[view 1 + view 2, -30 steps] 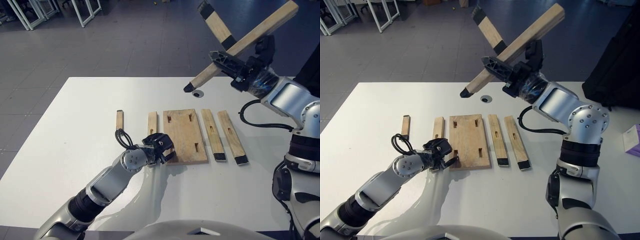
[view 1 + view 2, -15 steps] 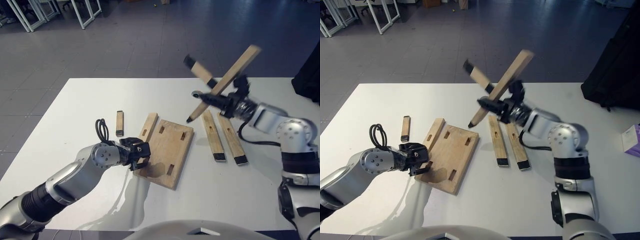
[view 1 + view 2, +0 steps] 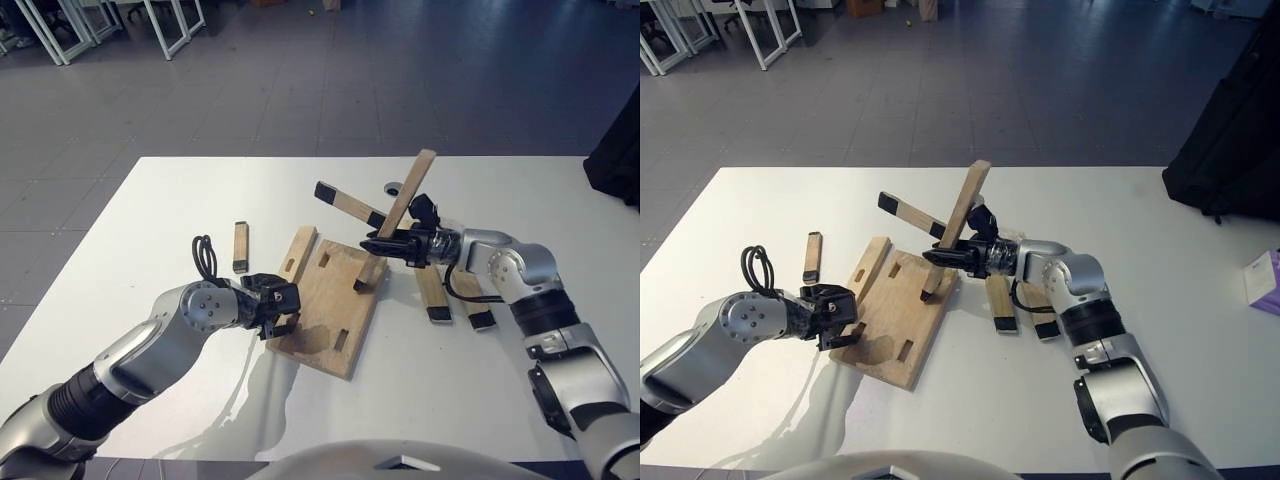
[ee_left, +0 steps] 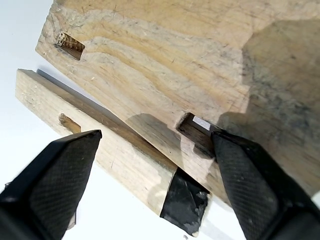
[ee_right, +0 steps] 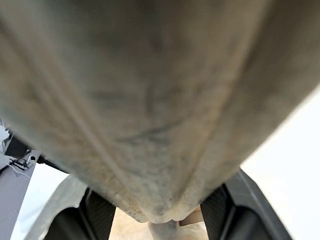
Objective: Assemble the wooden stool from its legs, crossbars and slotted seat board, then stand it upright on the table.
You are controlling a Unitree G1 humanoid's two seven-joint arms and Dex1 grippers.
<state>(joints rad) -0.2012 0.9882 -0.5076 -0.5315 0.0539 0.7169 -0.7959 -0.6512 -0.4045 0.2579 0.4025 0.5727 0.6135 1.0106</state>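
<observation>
The slotted seat board point(image 3: 322, 312) lies skewed on the white table, its far-left edge lying beside a loose leg point(image 3: 297, 252). My left gripper point(image 3: 276, 307) is at the board's near-left edge, open, its fingers point(image 4: 55, 175) spread wide over the board point(image 4: 165, 65) and the leg point(image 4: 95, 145) beside it. My right gripper point(image 3: 397, 245) is shut on a leg with a short crossbar joined to it. One end of the leg touches the board near a far slot point(image 3: 366, 279). The crossbar's black-tipped end point(image 3: 325, 190) points left.
A short black-tipped piece point(image 3: 239, 246) lies left of the board. Two more legs point(image 3: 433, 293) lie under my right forearm. A round cable hole point(image 3: 393, 186) is behind the joined pieces. A purple box point(image 3: 1266, 280) sits at the table's right edge.
The right arm brought the joined leg and crossbar down from high above the table onto the board. The board swung round and was pulled left by my left gripper, then stayed put.
</observation>
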